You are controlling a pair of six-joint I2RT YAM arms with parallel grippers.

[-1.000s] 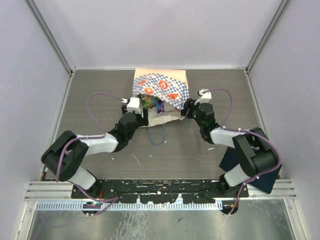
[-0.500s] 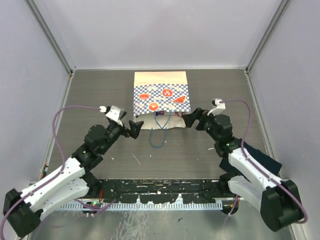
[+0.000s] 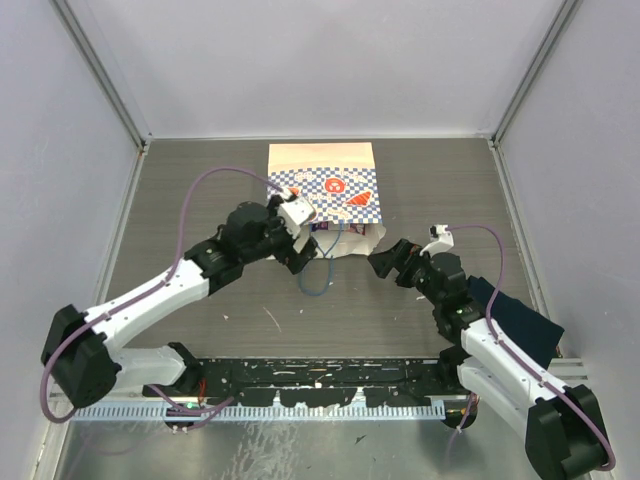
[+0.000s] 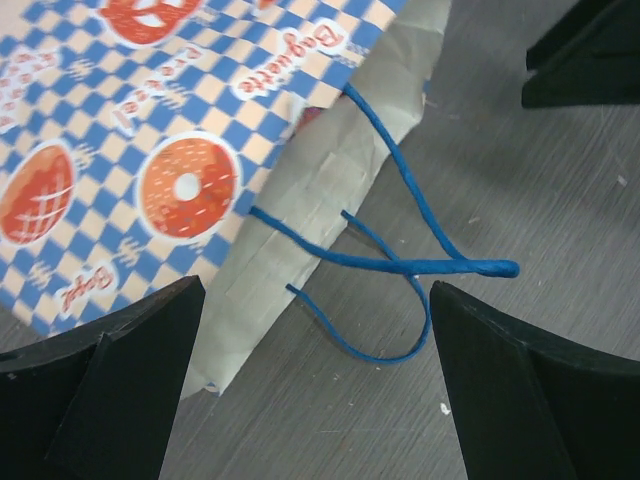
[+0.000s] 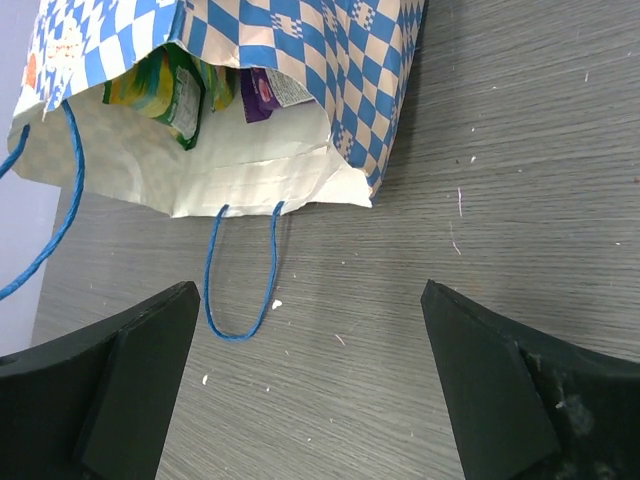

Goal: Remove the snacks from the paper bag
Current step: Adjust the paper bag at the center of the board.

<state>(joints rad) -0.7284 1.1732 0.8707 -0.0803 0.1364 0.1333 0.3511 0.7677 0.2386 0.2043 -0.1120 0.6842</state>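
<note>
The paper bag (image 3: 325,188) lies flat on the table, its mouth toward the arms and its blue cord handle (image 3: 315,275) trailing on the wood. In the right wrist view the mouth of the bag (image 5: 330,60) gapes a little, and inside it I see a green-yellow snack packet (image 5: 170,92) and a purple one (image 5: 266,95). My left gripper (image 3: 303,258) hovers open over the bag's near left corner and cord (image 4: 400,265), touching neither. My right gripper (image 3: 383,262) is open, just off the bag's near right corner, with the cord loop and bare table seen between its fingers.
A dark navy cloth (image 3: 515,320) lies on the table at the right, beside the right arm. Grey walls enclose the table on the left, back and right. The right gripper's fingers (image 4: 585,50) show at the top right of the left wrist view.
Both grippers let go of the lifted bag mouth and drew back with jaws opening; the bag dropped flat. The left gripper has since come back to the bag's near left corner.
</note>
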